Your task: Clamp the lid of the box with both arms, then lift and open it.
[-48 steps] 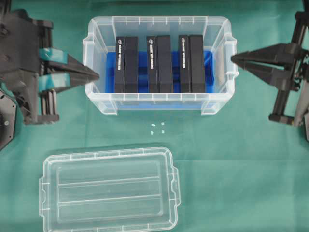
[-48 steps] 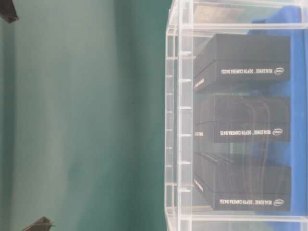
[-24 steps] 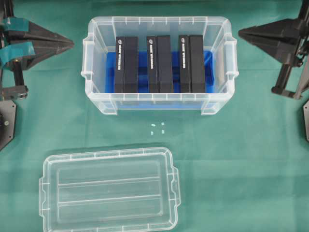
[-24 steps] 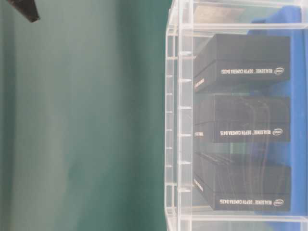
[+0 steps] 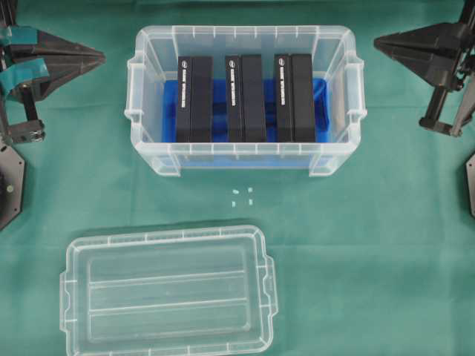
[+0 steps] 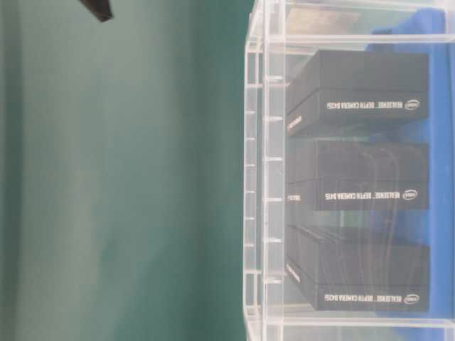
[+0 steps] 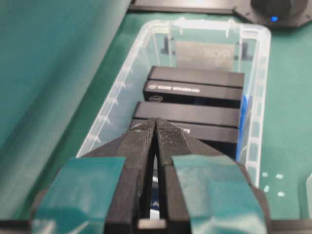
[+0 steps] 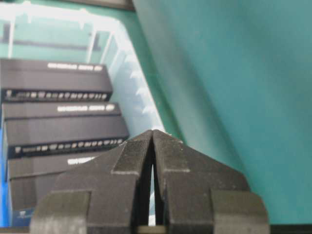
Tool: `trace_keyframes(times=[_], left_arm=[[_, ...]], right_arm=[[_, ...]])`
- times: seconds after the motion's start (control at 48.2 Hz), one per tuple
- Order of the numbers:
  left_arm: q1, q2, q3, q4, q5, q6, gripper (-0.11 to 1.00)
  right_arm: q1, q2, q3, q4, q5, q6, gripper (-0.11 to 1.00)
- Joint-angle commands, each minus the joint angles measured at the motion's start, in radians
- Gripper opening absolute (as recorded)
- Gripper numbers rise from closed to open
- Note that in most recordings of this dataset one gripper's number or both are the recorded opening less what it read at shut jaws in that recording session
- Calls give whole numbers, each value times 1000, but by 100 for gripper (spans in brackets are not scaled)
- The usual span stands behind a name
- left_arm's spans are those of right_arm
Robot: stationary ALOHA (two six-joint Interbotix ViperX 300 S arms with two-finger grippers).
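Both pincers, left pincer (image 5: 100, 55) and right pincer (image 5: 377, 42), are sitting closed, seemingly empty, flanking the box (image 5: 243, 157); the lid (image 5: 168, 293) is lying nearer.

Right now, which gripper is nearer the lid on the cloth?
Left. The left gripper sits up-left of the lid, beside the box; the right gripper is beyond the box's far right.

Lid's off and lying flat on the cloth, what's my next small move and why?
Probably none beyond holding clear: the lid lies apart from the open box, and the left gripper and right gripper are shut, holding nothing.
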State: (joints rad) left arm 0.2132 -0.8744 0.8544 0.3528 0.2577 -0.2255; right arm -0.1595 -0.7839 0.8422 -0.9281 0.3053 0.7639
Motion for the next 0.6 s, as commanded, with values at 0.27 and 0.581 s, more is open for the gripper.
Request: trace_keyframes(times=[0.27, 0.581], left_arm=[[17, 2, 61, -6, -94, -5, 1], [12, 3, 127, -26, -190, -15, 1]], right_arm=[[-21, 20, 31, 5, -80, 9, 0], [-21, 54, 63, 46, -129, 9, 0]])
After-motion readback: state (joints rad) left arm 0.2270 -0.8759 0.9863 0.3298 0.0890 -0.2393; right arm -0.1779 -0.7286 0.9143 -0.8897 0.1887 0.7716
